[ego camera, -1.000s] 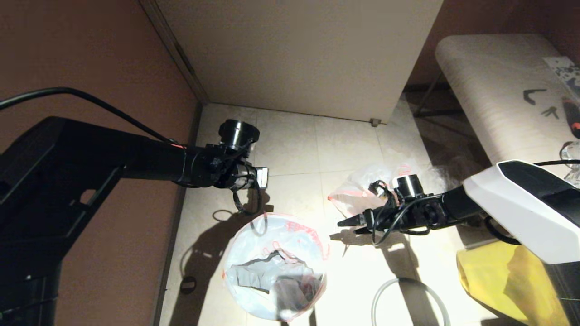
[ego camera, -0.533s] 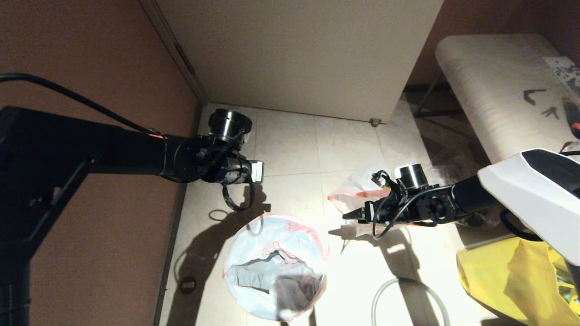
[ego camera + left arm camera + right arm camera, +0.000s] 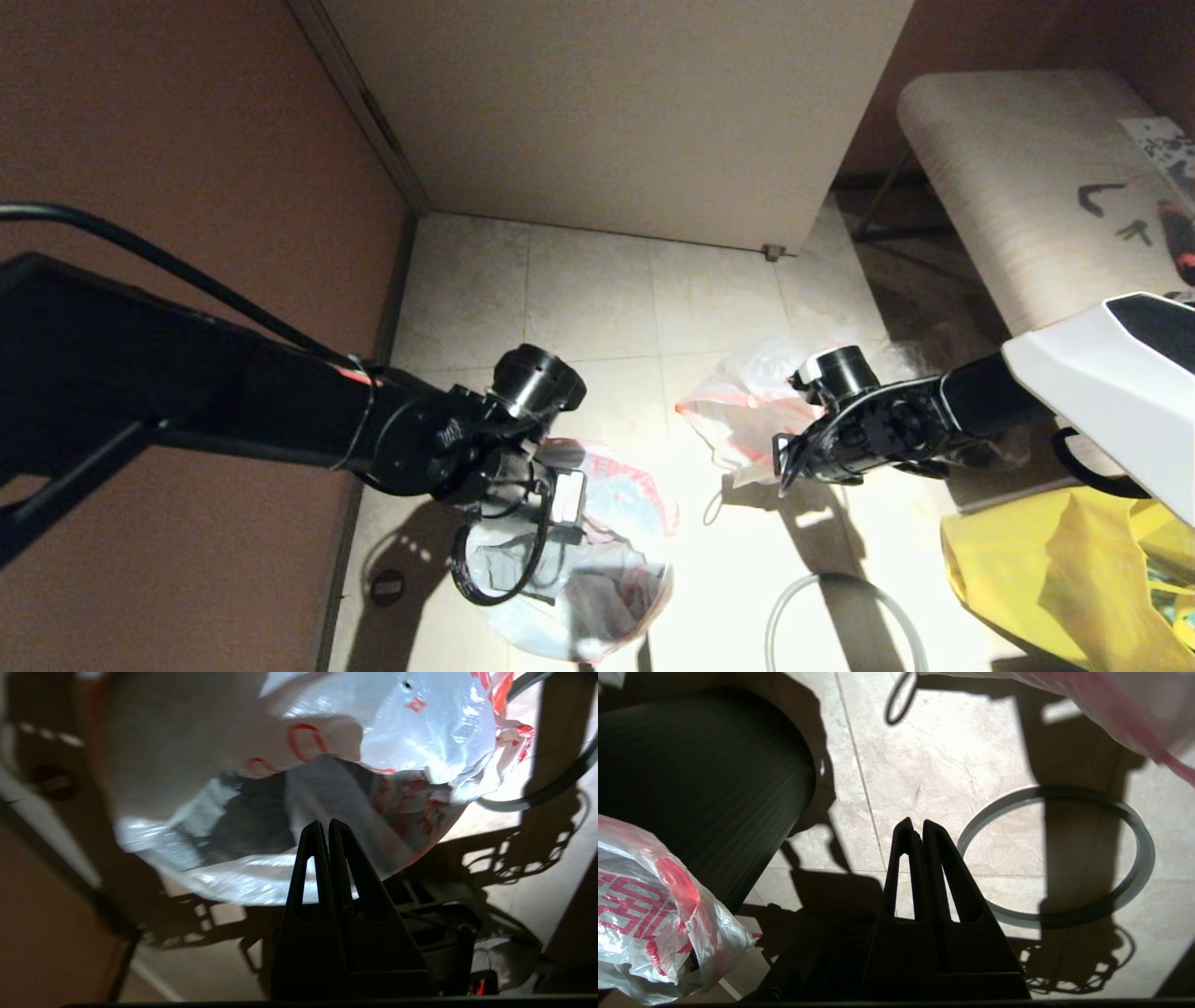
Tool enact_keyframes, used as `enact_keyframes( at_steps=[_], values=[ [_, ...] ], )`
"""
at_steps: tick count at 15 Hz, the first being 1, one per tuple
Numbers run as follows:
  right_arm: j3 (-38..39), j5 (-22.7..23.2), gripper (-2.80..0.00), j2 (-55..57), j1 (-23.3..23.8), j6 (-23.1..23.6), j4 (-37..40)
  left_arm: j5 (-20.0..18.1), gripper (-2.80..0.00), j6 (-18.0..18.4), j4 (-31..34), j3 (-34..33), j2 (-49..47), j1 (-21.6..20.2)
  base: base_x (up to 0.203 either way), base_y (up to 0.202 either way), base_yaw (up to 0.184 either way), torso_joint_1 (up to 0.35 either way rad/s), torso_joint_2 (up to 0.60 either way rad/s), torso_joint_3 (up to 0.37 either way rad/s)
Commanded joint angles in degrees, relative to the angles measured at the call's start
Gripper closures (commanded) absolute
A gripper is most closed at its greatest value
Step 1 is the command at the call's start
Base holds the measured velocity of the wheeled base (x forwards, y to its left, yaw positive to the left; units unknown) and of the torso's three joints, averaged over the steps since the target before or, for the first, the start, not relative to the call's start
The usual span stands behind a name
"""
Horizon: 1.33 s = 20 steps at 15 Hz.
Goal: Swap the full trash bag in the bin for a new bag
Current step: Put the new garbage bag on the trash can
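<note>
The new bag [image 3: 607, 485], translucent white with red print, is draped over the mouth of the black ribbed bin [image 3: 714, 788]; no bottles show through it. My left gripper [image 3: 325, 823] hangs shut and empty just above that bag's near edge [image 3: 243, 882]. The full trash bag [image 3: 738, 411] lies on the floor tiles to the bin's right, partly hidden by my right arm. My right gripper [image 3: 915, 823] is shut on nothing and points down at bare tile between the bin and the loose grey rim ring [image 3: 1141, 877].
The grey ring [image 3: 794, 590] lies flat on the floor near the bottom edge. A big yellow bag [image 3: 1046, 579] sits at the lower right. A pale bench [image 3: 1018, 187] stands at the right, a cabinet [image 3: 616, 112] behind, and a brown wall on the left.
My left arm has swung down and nearer, from above the floor to over the bin. My right gripper has shut and tipped downward, drawing back a little to the right.
</note>
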State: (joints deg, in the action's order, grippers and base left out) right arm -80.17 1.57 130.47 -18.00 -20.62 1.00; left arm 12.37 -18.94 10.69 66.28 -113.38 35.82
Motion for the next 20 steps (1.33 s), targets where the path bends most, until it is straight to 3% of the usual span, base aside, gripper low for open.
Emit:
enact_keyframes(
  at_steps=[1,4,9,13,20],
  values=[
    [2.7,-0.6,0.00,-2.2,0.1,-1.4,-1.0,-0.4,0.00,-1.0,-9.5,-5.2,-3.9,1.5,0.000,0.000,0.000,0.000,0.00,0.000],
    [4.4,-0.7,0.00,-4.6,2.1,-2.0,-2.6,-0.9,0.00,-1.6,-15.3,-4.9,-11.4,1.8,0.000,0.000,0.000,0.000,0.00,0.000],
    [6.3,-0.2,0.00,-6.3,3.3,-2.0,-2.8,-0.3,0.00,-0.7,-17.3,4.6,-24.6,1.7,0.000,0.000,0.000,0.000,0.00,0.000],
    [9.0,1.2,0.00,-5.9,3.5,-2.0,-8.7,3.8,0.00,1.6,-22.4,8.1,-32.6,1.0,0.000,0.000,0.000,0.000,0.00,0.000],
    [11.7,1.9,0.00,-6.8,2.9,-1.9,-11.2,6.5,0.00,6.3,-24.4,14.3,-36.5,-2.5,0.000,0.000,0.000,0.000,0.00,0.000]
  ],
)
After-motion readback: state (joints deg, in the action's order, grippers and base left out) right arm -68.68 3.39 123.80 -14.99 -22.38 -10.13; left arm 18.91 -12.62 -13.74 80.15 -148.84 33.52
